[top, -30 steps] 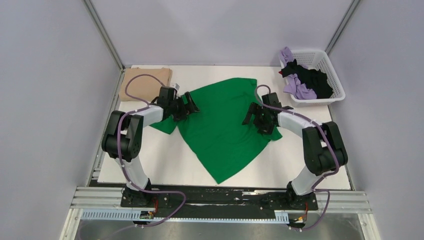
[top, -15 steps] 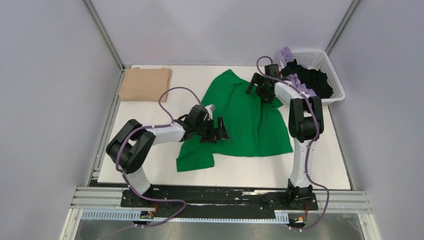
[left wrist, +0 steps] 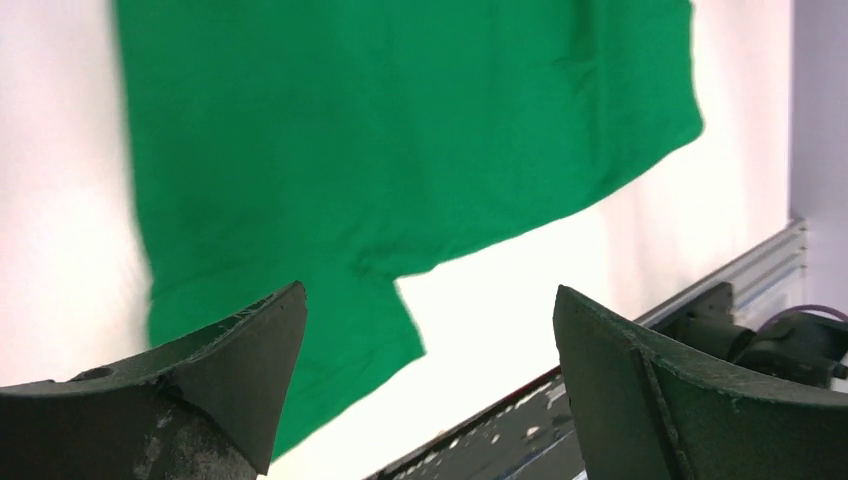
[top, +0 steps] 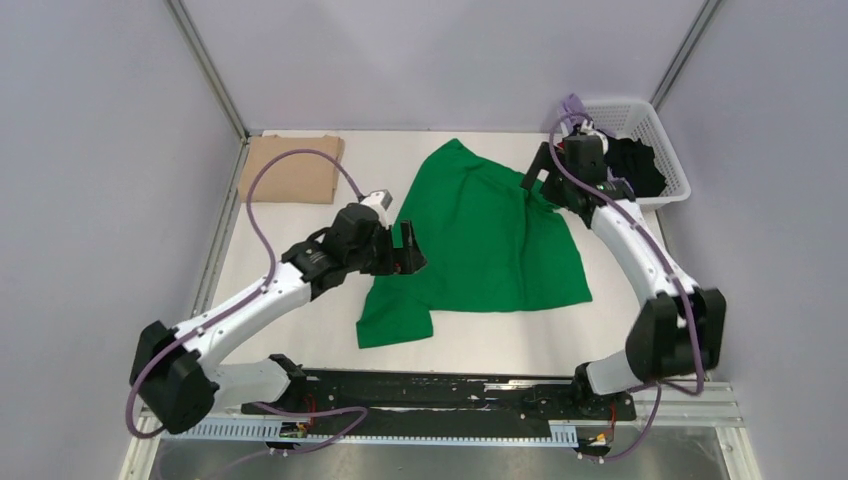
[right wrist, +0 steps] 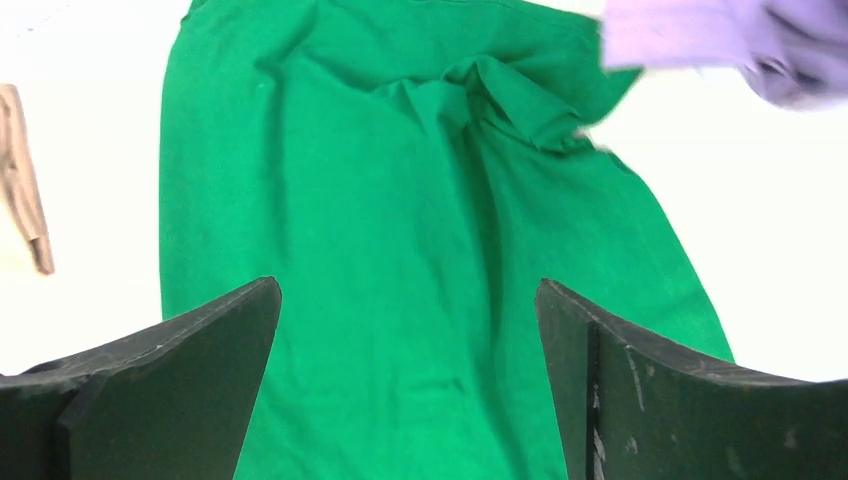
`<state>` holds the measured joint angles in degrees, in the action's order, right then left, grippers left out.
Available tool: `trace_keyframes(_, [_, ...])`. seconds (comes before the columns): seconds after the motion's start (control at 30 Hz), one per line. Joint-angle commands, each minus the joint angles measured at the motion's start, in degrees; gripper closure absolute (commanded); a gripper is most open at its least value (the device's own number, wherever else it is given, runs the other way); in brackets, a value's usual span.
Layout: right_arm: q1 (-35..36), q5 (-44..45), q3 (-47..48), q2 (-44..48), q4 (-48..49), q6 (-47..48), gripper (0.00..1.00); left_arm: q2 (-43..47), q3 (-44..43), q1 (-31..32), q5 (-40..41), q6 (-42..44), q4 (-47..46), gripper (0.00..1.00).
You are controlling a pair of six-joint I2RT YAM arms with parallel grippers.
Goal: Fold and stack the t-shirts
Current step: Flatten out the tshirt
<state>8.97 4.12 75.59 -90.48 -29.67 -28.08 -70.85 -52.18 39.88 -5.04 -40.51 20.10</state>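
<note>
White table surface (top: 470, 345), closed in by pale panels, was seen to carry the green t-shirt (top: 490, 240). It was spread roughly flat but rumpled, with one sleeve trailing at its near left corner and a bunched ridge near its far right shoulder. It lay directly beneath the fingers of the left gripper (left wrist: 428, 295) and of the right gripper (right wrist: 407, 285); both pairs were parted wide and nothing was held between them. The step in hand was judged to be smoothing the shirt before folding. The bunched cloth just ahead of the right fingers would best be pinched at its edge and drawn outward, while the cloth below the left fingers was pulled the opposite way, so that wrinkles were not folded in. A tan t-shirt (top: 295, 170) lay folded well beyond the left fingers. A lilac t-shirt (right wrist: 700, 35) and a black t-shirt (top: 640, 170) were heaped in the basket (top: 625, 103) just beside the right fingers. No white label could be made out, and the collar was lost among the folds
</note>
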Motion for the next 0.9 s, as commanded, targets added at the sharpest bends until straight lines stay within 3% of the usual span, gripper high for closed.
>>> trace_keyframes(0.0, [-0.04, 7.31, -12.58, 13.22, 0.41, -6.32, 0.0, 7.75, 4.13, -0.06, 8.49, -0.49, 19.37, 0.0])
trace_keyframes(0.17, [-1.62, 11.96, -23.94, 25.88, 0.87, -12.43, 0.0, 14.93, 10.89, 0.3, 6.33, -5.5, 28.75, 0.0])
trace_keyframes(0.37, [-1.87, 12.2, -29.44, 30.32, 1.3, -11.69, 0.0, 17.2, 18.01, 1.05, 4.01, -10.11, 28.35, 0.09])
trace_keyframes(0.67, [-1.88, 11.94, -29.78, 28.27, 1.3, -11.3, 0.0, 9.79, 20.56, 1.14, 4.7, -11.41, 18.79, 0.35])
trace_keyframes(0.87, [-1.86, 12.84, -30.22, 28.17, 1.35, -11.3, 0.0, 3.07, 20.98, 1.17, 4.87, -11.45, 13.41, 0.44])
